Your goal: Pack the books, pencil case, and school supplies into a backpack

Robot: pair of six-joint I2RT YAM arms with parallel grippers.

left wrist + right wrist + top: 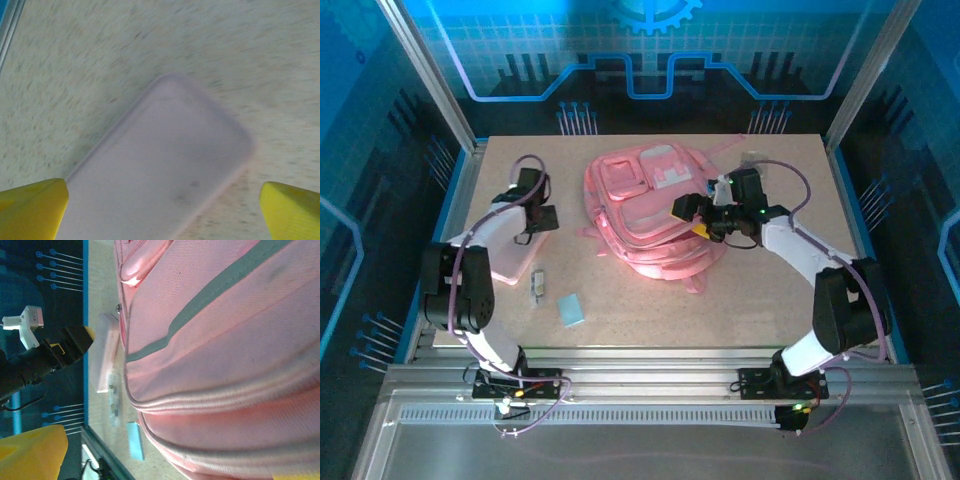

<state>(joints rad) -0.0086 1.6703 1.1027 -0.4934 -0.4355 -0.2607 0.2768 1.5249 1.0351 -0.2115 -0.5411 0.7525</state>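
The pink backpack (645, 215) lies flat in the middle of the table, zip pockets up. My right gripper (690, 213) hovers over its right side, open; in the right wrist view the backpack (225, 340) spans the gap of the right gripper (162, 465). The pale pink pencil case (510, 265) lies at the left, and my left gripper (541, 216) is just above its far end. It stands open, (162, 212), straddling the pencil case (165, 165) without touching it. A small clear packet (537, 287) and a pale blue rectangle (570, 309) lie near it. The books are out of view.
The table's left edge with its blue rail (455, 200) runs close beside the pencil case. Bare tabletop (720, 320) lies in front of the backpack. A pink strap (695, 280) trails from the backpack's near side.
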